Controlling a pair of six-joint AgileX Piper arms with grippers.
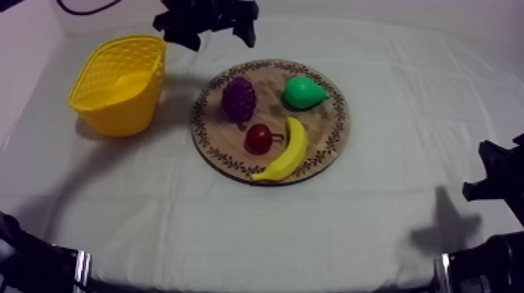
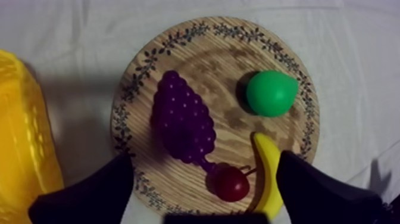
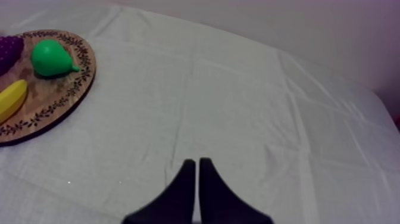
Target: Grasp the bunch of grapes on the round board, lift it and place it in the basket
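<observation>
Right, top view first: note L gripper up over far rim of wooden board, fingers spread, released, nothing btwn them. Spot bunch of grapes lying on board a little nearer camera than that gripper, clear of it. See yellow basket standing on cloth off to one side of gripper, apart from board. Past grapes from gripper: small red fruit, then banana along near rim; pear beside grapes on board's other half. Note R arm low at table's right, well apart from board. L wrist view next: see both fingers wide apart, gripping nothing. Find grapes on board ahead of open gap, stem end touching small red fruit close by fingertips; banana just inside one finger, pear farther out, basket outside other finger. R wrist view last: note R gripper clenched to narrow wedge on nothing, over cloth; board w/ pear, banana & edge of grapes well off to one side.
</observation>
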